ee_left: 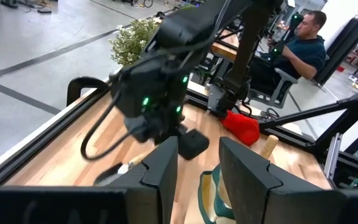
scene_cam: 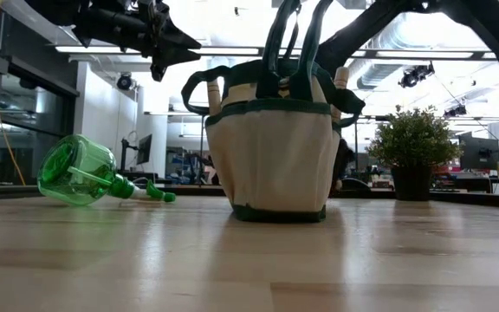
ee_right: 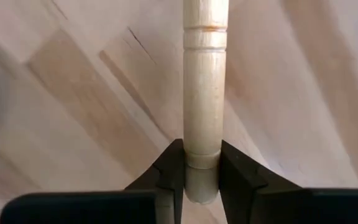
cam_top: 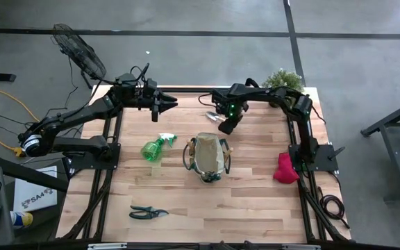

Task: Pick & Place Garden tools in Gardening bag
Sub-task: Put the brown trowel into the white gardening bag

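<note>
A: At the table's far edge, right of centre, what does the right gripper [ee_right: 202, 163] have?

B: Its 2 fingers are clenched on a tool's wooden handle [ee_right: 204, 74], just beyond the bag [cam_top: 209, 158].

A: And the left gripper [cam_top: 168, 105]?

B: Raised at the far left, fingers parted, holding nothing.

A: Other tools?

B: Spray bottle [cam_top: 155, 148] lies left of the bag, pruners [cam_top: 148, 212] near-left, glove [cam_top: 285, 169] at the right edge.
</note>
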Motion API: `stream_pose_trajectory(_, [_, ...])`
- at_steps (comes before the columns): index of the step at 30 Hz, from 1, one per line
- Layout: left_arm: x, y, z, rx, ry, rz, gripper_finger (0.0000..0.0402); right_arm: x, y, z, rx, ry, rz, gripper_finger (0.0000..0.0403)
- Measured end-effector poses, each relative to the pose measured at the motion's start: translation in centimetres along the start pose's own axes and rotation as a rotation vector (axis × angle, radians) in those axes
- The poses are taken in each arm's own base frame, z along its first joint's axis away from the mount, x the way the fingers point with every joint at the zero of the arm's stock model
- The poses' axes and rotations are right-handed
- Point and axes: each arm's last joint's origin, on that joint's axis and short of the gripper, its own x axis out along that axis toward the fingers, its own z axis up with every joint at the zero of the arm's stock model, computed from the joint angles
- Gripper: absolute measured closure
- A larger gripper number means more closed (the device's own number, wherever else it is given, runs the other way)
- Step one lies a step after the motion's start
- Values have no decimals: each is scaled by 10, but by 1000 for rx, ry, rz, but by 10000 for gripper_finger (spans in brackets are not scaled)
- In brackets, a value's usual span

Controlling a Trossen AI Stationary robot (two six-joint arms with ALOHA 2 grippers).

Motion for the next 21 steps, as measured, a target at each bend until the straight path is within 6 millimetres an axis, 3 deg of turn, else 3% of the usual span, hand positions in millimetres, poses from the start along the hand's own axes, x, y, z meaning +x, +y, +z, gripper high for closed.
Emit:
stream_pose_trajectory(5, [0,-1,2,67,-14,-12,286,-42,-1,-12,97,-114,66,342])
stream_pose_trajectory(12, [0,-5,9,195,-82,-67,286,-111,-6,-36,217,-335,355,342])
stream_pose_trajectory(17, [5,-23,14,414,-169,-116,286,-150,4,-47,199,-479,613,342])
stream_pose_trajectory(21, [12,-40,14,626,-196,-50,286,-174,14,-50,177,-564,789,342])
